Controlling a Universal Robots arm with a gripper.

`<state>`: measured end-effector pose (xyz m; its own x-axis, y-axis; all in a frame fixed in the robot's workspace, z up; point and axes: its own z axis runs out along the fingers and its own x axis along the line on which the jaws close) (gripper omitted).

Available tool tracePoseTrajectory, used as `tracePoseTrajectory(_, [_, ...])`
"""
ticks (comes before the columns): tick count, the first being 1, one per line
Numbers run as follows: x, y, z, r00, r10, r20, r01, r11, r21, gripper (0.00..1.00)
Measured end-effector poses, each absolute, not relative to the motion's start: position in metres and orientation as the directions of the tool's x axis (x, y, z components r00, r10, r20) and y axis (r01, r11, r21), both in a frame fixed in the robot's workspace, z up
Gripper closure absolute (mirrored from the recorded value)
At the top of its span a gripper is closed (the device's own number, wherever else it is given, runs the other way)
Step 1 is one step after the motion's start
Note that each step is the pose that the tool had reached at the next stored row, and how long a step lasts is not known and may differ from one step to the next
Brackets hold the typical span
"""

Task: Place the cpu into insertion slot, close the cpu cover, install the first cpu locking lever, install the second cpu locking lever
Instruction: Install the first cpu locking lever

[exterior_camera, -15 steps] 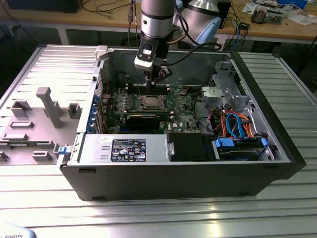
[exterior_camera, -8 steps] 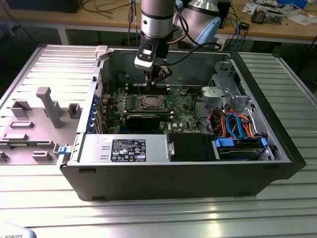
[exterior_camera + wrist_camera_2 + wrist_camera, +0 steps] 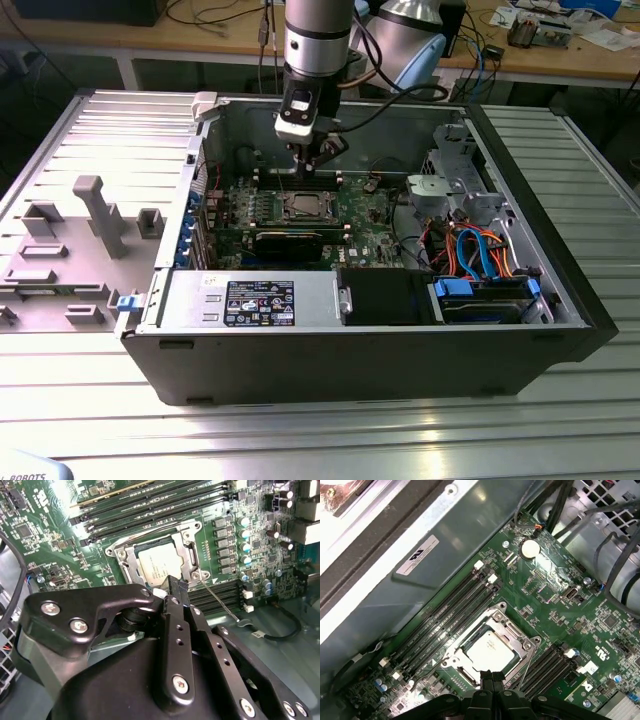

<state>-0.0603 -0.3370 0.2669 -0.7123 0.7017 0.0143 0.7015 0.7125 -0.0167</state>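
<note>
The cpu [image 3: 303, 205] [image 3: 159, 565] [image 3: 490, 650], a silver-grey square chip, lies flat in the insertion slot [image 3: 116, 550] on the green motherboard. The cpu cover [image 3: 189, 550] [image 3: 517, 637], a thin silver frame, lies down around the chip. From the socket's corner a thin wire locking lever [image 3: 217, 602] juts out over the memory slots. My gripper [image 3: 305, 172] [image 3: 177, 584] [image 3: 493, 676] hangs just above the socket's edge, near that lever's base. Its black fingertips are pressed together, and I see nothing between them.
Black memory slots [image 3: 447, 617] flank the socket on both sides. A plain black panel sits nearer the case front, beside the power supply [image 3: 250, 300] and a drive bay with blue and orange cables [image 3: 480, 260]. A grey fixture plate [image 3: 70, 250] lies outside the case at the exterior view's left.
</note>
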Motion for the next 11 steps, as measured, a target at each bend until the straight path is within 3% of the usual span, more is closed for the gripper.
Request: tracePoseTrajectory(11, [-0.0603,-0.337,0.2669,-0.854,0.52,0.014,0.52,0.854,-0.017,0.89])
